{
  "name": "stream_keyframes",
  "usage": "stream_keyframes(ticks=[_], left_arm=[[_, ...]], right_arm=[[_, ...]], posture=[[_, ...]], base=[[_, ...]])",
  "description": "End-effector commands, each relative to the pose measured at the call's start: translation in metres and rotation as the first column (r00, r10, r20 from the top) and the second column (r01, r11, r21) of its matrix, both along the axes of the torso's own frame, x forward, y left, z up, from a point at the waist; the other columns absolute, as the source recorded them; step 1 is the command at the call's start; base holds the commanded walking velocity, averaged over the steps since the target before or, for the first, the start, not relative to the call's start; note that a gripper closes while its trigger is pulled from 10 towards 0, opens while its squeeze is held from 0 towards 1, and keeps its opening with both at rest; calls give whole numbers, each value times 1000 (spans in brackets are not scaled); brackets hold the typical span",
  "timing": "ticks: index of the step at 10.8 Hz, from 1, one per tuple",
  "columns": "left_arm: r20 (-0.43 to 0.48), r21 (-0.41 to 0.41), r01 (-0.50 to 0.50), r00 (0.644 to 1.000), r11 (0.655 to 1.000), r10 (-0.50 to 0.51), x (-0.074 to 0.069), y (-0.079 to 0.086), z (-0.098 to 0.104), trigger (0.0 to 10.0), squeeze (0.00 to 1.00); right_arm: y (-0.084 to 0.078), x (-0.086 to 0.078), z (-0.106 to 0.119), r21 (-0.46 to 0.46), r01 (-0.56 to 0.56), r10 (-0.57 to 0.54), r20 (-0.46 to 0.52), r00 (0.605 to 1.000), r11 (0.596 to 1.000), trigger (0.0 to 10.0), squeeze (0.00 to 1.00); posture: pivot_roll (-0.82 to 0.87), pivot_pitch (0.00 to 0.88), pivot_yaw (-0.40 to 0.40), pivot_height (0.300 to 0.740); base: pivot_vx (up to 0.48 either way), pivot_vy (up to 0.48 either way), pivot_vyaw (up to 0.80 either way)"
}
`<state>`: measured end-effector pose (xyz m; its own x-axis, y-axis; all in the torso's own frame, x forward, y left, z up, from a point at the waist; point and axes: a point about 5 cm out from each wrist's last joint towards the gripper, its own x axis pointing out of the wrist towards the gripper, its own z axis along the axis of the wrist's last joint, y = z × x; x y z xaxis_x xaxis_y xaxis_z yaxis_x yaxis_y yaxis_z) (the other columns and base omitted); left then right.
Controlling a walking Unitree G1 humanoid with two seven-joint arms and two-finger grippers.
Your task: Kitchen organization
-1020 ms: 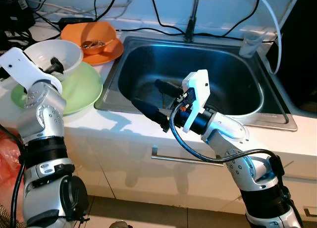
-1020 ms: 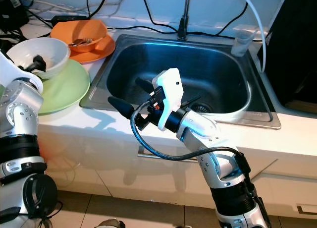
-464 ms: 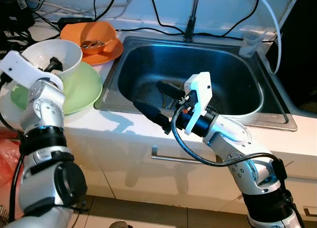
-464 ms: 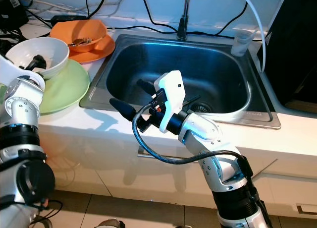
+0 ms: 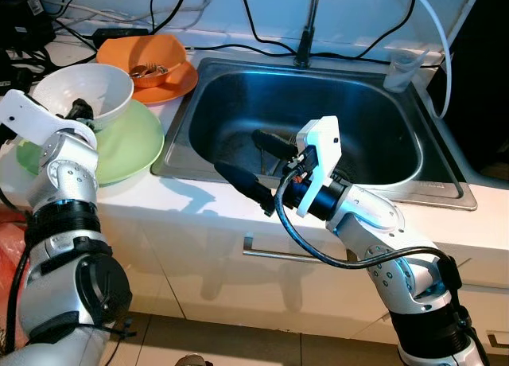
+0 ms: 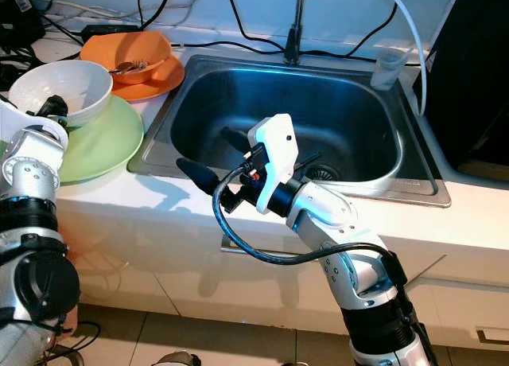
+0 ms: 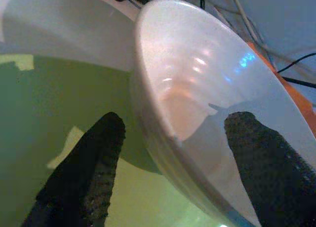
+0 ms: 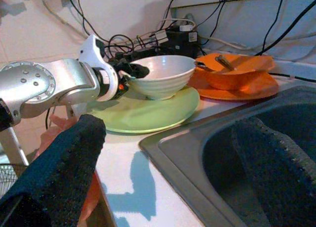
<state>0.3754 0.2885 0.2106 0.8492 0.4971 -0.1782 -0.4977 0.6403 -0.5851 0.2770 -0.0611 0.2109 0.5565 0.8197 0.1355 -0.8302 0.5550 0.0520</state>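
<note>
A white bowl (image 5: 99, 87) rests on a pale green plate (image 5: 137, 143) on the counter left of the sink. My left gripper (image 7: 177, 124) is open and straddles the bowl's near rim. One finger (image 7: 101, 153) hangs outside over the green plate, the other finger (image 7: 256, 153) is inside the bowl. My right gripper (image 5: 237, 151) is open and holds nothing, hovering over the front left part of the steel sink (image 5: 366, 103). From the right wrist the white bowl (image 8: 163, 74) and the left arm beside it show.
An orange bowl with utensils sits on an orange plate (image 5: 171, 83) behind the green plate. A faucet (image 5: 306, 32) and black cables run along the back wall. A clear cup (image 5: 400, 70) stands at the sink's back right corner. A drawer handle (image 5: 294, 256) lies below the counter edge.
My left wrist has turned and sunk a little at the bowl's rim; the bowl stays put. The right gripper shifted slightly a second ago and holds still since.
</note>
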Motion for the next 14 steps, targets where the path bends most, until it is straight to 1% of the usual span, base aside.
stream_keyframes(ticks=[1,5,14], left_arm=[[10,1,2,1000,1000,-2,2,0,4,0,0],[-5,1,5,1000,1000,-5,3,0,1,0,0],[-5,19,-6,1000,1000,6,3,2,1,0,0]], right_arm=[[-1,-2,1,-15,8,-8,10,1000,1000,10000,0],[0,-2,0,-13,11,-11,5,1000,1000,10000,0],[0,-2,-1,-14,16,-16,2,1000,1000,10000,0]], posture=[[45,57,-3,740],[44,61,-1,740],[47,61,-1,740]], base=[[0,0,0],[0,0,0],[0,0,0]])
